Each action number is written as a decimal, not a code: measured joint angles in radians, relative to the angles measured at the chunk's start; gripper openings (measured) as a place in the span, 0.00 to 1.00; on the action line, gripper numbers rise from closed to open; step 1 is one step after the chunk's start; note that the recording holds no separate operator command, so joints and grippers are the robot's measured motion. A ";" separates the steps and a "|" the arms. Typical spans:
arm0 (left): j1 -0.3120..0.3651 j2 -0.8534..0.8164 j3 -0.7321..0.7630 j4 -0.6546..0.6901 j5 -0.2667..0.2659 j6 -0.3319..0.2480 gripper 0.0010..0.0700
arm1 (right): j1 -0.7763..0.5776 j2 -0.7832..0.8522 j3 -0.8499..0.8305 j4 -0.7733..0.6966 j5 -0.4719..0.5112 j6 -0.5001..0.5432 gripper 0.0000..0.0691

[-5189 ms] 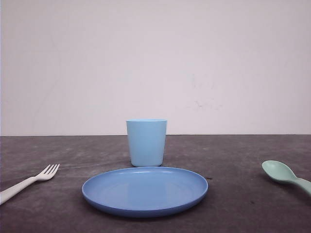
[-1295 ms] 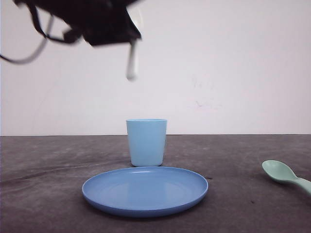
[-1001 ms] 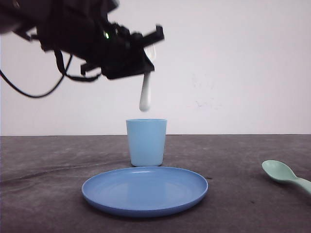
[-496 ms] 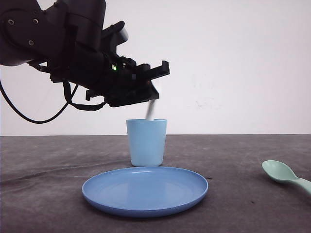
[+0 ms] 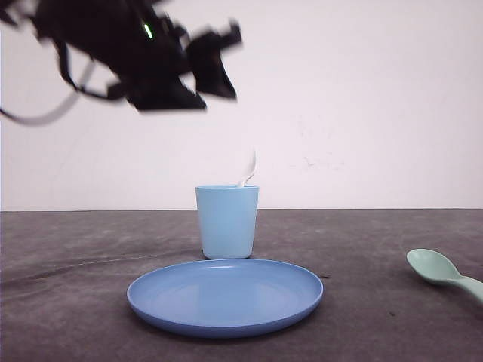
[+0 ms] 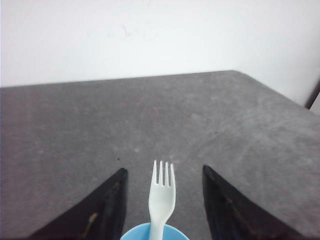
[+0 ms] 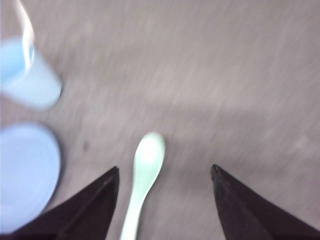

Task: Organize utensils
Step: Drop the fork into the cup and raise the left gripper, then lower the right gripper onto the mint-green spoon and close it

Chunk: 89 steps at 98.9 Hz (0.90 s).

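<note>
Left claw [image 5: 215, 64] is released, up and left above the cup [image 5: 227, 222], nothing between the fingers. Fork [image 6: 162, 197] stands handle-down in the cup, tines up, leaning on the rim. Plate [image 5: 225, 296] sits just in front of the cup. Spoon [image 7: 142, 177] lies on the table [image 5: 377, 302] far right; right claw [image 7: 165, 210] is spread wide, straddling its handle, not touching. Next: centre on the handle, descend straight, close mid-handle, keep bowl level.
</note>
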<state>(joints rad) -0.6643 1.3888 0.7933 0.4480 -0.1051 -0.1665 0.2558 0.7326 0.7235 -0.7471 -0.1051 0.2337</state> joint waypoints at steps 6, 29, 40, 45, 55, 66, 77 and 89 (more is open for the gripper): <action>0.000 -0.088 0.000 -0.086 0.000 0.004 0.39 | 0.028 0.037 0.000 -0.019 0.001 0.022 0.49; 0.000 -0.421 0.000 -0.438 0.000 -0.018 0.39 | 0.152 0.229 0.000 -0.019 0.069 0.090 0.48; -0.002 -0.533 0.000 -0.594 0.001 -0.036 0.39 | 0.194 0.327 0.000 -0.015 0.115 0.127 0.48; -0.002 -0.576 0.000 -0.649 0.001 -0.040 0.39 | 0.209 0.369 0.000 -0.003 0.129 0.143 0.48; -0.002 -0.647 0.000 -0.724 0.001 -0.044 0.39 | 0.234 0.438 0.000 0.032 0.136 0.172 0.48; -0.002 -0.699 0.000 -0.774 0.001 -0.046 0.39 | 0.259 0.505 0.000 0.071 0.147 0.203 0.48; -0.002 -0.731 0.000 -0.813 0.001 -0.048 0.39 | 0.282 0.564 0.000 0.099 0.166 0.221 0.48; -0.002 -0.751 0.000 -0.850 0.001 -0.048 0.39 | 0.298 0.603 0.000 0.125 0.195 0.243 0.45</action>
<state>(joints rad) -0.6662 0.6376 0.7933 -0.4019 -0.1043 -0.2146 0.5533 1.3361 0.7235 -0.6220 0.0895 0.4770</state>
